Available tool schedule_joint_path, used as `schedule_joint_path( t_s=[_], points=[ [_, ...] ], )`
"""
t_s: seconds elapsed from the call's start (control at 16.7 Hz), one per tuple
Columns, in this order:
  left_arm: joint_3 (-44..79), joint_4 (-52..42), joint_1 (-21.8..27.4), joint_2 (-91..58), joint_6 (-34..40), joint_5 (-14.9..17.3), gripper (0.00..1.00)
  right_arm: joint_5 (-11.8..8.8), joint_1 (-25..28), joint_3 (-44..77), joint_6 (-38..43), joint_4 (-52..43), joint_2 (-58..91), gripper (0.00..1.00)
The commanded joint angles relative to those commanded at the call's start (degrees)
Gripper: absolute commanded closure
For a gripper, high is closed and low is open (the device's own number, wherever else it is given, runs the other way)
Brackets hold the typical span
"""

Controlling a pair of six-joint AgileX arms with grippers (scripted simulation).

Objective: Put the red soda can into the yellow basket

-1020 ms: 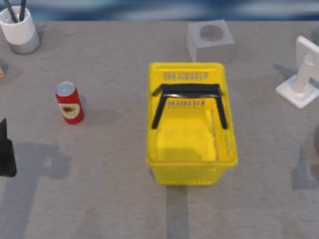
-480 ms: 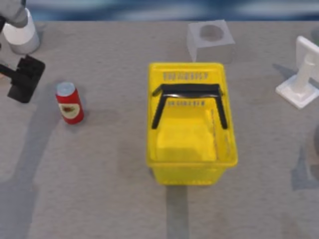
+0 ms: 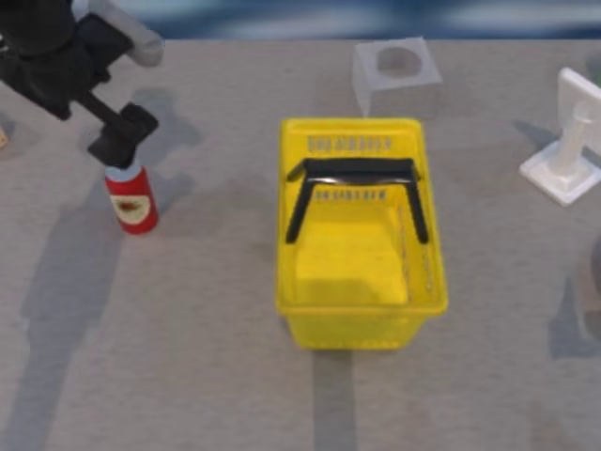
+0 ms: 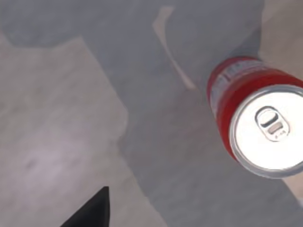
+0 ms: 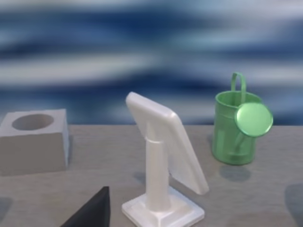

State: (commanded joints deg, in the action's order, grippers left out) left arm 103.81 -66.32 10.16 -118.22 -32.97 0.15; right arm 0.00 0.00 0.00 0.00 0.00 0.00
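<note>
Over at the table's left, left gripper (image 3: 120, 148) hovers above the upright red soda can (image 3: 131, 199), finger spread unclear. Yellow basket (image 3: 361, 324) sits mid-table, well apart; grey block (image 3: 397, 75) behind it.

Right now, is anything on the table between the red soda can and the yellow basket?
Nothing visible. The red soda can stands left of the yellow basket with bare table between them; the left gripper hovers above the can.

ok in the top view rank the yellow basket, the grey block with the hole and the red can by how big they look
1. Yellow basket, clearly the largest.
2. Grey block, much smaller than the basket.
3. Red can, smallest, though the left gripper covers its top, so part of it is hidden.
</note>
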Motion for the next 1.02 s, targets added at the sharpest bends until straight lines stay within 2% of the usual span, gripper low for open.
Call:
schedule_joint_path(
  t_s=[0.24,0.6,1.02],
  points=[
    [7.9,-6.1,0.8,-9.8,-2.7,0.0,0.0,0.0,0.0,0.0,0.0,0.0,0.0,0.0],
    [8.7,-6.9,0.6,-11.0,-3.0,0.0,0.0,0.0,0.0,0.0,0.0,0.0,0.0,0.0],
    [1.4,2.1,0.9,-12.6,-3.2,0.1,0.0,0.0,0.0,0.0,0.0,0.0,0.0,0.0]
  ],
)
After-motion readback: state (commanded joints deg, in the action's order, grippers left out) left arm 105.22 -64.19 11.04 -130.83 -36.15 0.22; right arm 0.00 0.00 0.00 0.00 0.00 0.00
